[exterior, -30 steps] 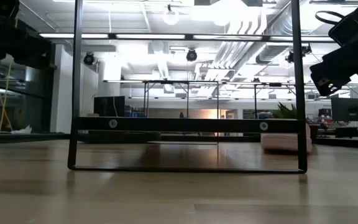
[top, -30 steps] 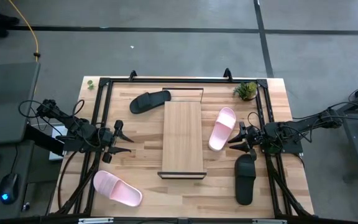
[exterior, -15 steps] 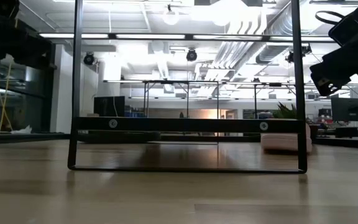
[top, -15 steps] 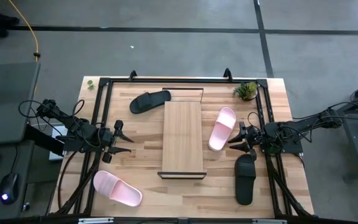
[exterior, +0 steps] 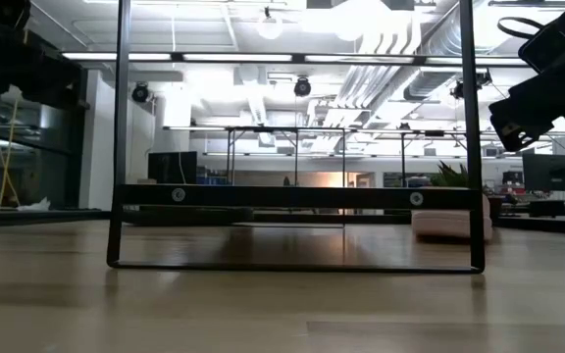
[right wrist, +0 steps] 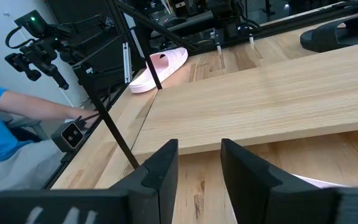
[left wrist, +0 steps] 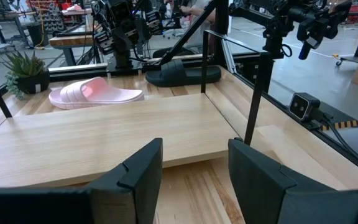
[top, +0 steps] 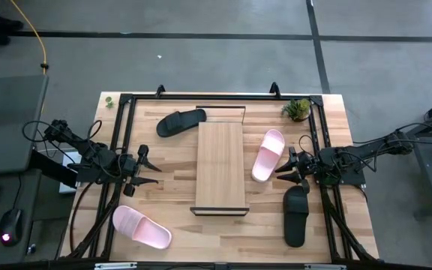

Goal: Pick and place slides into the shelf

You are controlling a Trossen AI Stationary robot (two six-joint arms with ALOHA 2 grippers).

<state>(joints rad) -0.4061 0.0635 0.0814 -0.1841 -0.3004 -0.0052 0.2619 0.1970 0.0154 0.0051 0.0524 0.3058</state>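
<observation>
The shelf (top: 220,163), a light-wood board on a thin black wire frame, stands lengthwise mid-table; its board also shows in the left wrist view (left wrist: 104,137) and the right wrist view (right wrist: 260,99). One black slide (top: 181,121) lies at the far left and one pink slide (top: 268,155) just right of the shelf. A second black slide (top: 296,216) lies at the near right, a second pink slide (top: 141,226) at the near left. All lie flat on their soles. My left gripper (top: 147,169) is open, left of the shelf. My right gripper (top: 283,171) is open, between the right pink and black slides.
A black rail frame (top: 122,135) runs round the tabletop. A small potted plant (top: 298,109) stands at the far right corner. In the low view the shelf's wire frame (exterior: 297,265) fills the middle. A person's blue sleeve (right wrist: 5,124) shows beyond the table's near side.
</observation>
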